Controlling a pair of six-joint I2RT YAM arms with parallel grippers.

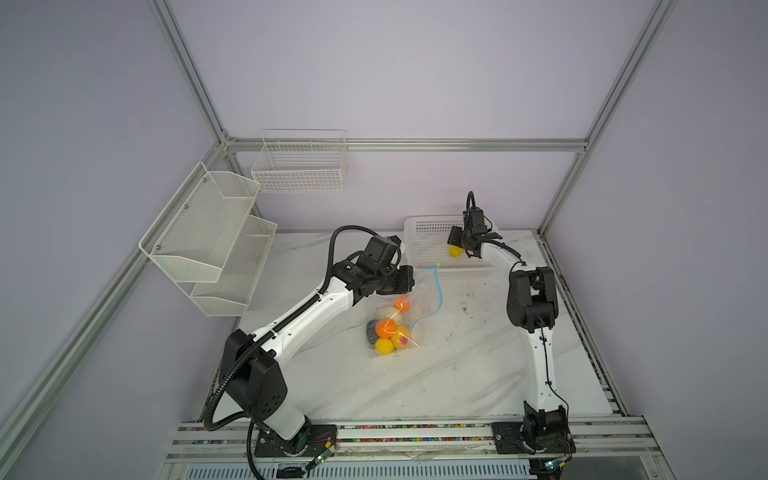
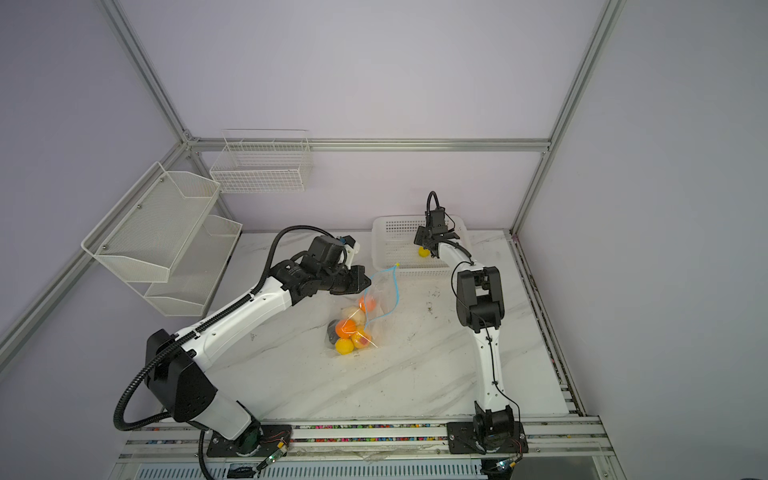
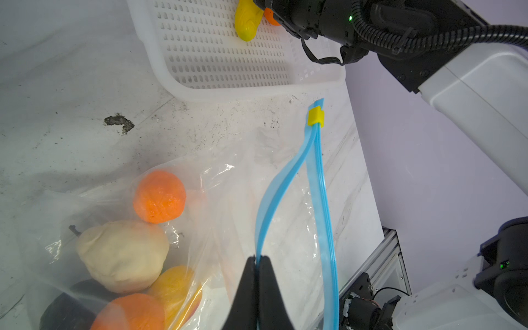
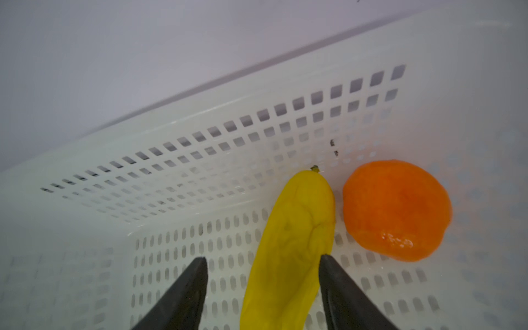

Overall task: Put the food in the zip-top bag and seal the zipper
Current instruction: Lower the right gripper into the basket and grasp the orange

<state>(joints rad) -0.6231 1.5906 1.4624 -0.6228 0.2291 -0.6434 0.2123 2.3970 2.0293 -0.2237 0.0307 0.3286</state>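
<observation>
The zip-top bag (image 1: 419,299) lies mid-table with its mouth gaping. My left gripper (image 3: 258,258) is shut on one lip of the light-blue zipper (image 3: 321,185) and holds it up; the yellow slider (image 3: 315,116) sits at the far end. Inside the bag are an orange ball (image 3: 159,196), a cream bulb (image 3: 123,254), a yellow fruit (image 3: 174,288), another orange ball (image 3: 131,313) and a dark lump (image 3: 65,314). My right gripper (image 4: 262,257) is open in the white basket (image 4: 228,128), straddling an elongated yellow fruit (image 4: 291,243); one finger is at its edge. An orange ball (image 4: 395,210) lies beside it.
The perforated basket (image 1: 428,232) stands at the table's back right, just behind the bag's slider (image 1: 439,264). Mesh shelves (image 1: 208,232) hang on the left wall and a wire basket (image 1: 299,166) on the back wall. A dark scuff (image 3: 120,123) marks the marble top.
</observation>
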